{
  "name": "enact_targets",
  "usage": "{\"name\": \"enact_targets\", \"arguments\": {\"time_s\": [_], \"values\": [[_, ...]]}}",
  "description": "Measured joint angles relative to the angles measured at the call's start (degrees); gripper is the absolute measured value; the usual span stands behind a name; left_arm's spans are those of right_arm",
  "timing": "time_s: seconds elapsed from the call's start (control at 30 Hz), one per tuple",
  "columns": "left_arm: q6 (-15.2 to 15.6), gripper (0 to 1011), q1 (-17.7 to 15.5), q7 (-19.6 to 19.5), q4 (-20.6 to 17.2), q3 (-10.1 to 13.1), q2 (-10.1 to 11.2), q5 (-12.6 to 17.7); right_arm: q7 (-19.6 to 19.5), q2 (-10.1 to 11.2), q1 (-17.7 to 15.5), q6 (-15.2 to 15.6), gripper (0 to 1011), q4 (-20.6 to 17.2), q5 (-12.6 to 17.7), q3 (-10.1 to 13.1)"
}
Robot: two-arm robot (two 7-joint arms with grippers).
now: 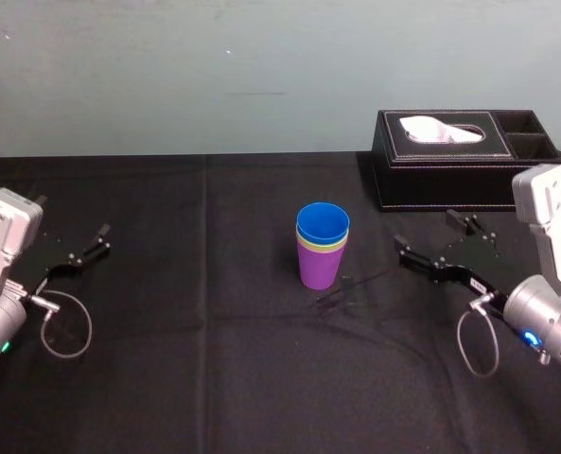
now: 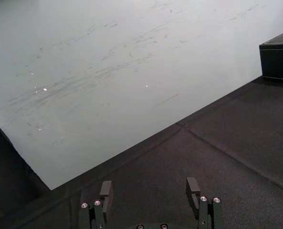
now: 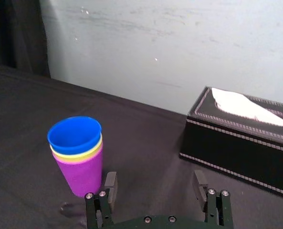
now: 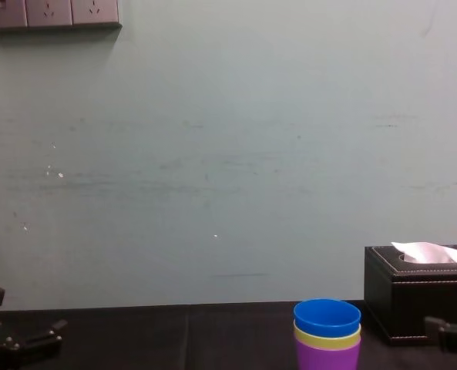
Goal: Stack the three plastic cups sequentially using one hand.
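Standing nested: three plastic cups (image 1: 322,248) near right pincer (image 1: 425,232), label (image 1: 475,282) illegible.

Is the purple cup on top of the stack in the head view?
No, the blue cup sits on top, the yellow-green cup is in the middle, and the purple cup is at the bottom.

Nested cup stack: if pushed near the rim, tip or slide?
Probably tips: the stack is narrowest at its purple base, and the black cloth likely grips. Small plastic cups, so likely light; the rims may flex if squeezed.
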Motion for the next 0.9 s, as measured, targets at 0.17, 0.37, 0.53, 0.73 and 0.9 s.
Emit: {"name": "enact_targets", "arguments": {"time_s": [0.17, 0.37, 0.53, 0.73, 0.9], "values": [[0.0, 1010, 0.0, 0.0, 0.0, 0.0, 0.0, 0.0, 0.1, -0.3, -0.8, -0.6, 1000, 1.1, 0.0, 0.7], [0.0, 1010, 0.0, 0.0, 0.0, 0.0, 0.0, 0.0, 0.2, -0.4, -0.9, -0.7, 1000, 1.3, 0.0, 0.8], [0.0, 1010, 0.0, 0.0, 0.0, 0.0, 0.0, 0.0, 0.2, -0.4, -0.8, -0.6, 1000, 1.2, 0.0, 0.7], [0.0, 1010, 0.0, 0.0, 0.0, 0.0, 0.0, 0.0, 0.2, -0.3, -0.8, -0.6, 1000, 1.1, -0.1, 0.6], [0.0, 1010, 0.0, 0.0, 0.0, 0.0, 0.0, 0.0, 0.3, -0.3, -0.8, -0.5, 1000, 1.0, -0.1, 0.6]]}}
